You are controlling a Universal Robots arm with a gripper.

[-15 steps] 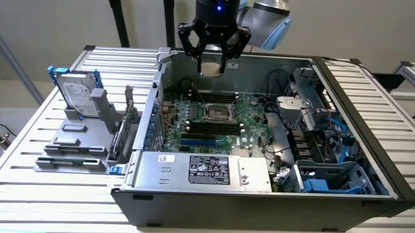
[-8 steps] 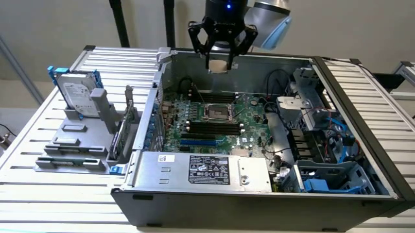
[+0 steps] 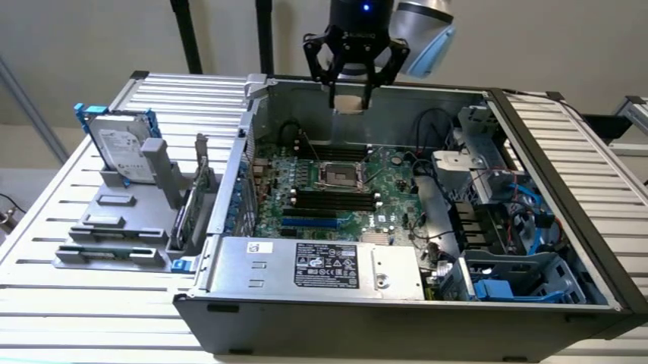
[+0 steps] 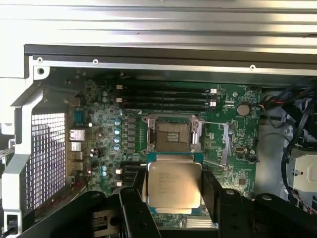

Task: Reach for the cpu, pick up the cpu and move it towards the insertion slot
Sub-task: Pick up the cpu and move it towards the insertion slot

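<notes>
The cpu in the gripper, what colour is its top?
Silvery metal cpu, clearest in the wrist view.

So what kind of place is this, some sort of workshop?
Probably a lab bench for computer assembly trials: an open computer case lies on a slatted metal table, a hard drive stands in a fixture, and the gripper holds a cpu.

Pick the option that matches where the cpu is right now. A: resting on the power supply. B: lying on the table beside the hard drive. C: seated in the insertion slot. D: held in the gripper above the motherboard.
D: the wrist view shows the cpu clamped between the gripper fingers, with the insertion slot open and bare beyond it; in the exterior view the gripper hangs high over the case.
</notes>
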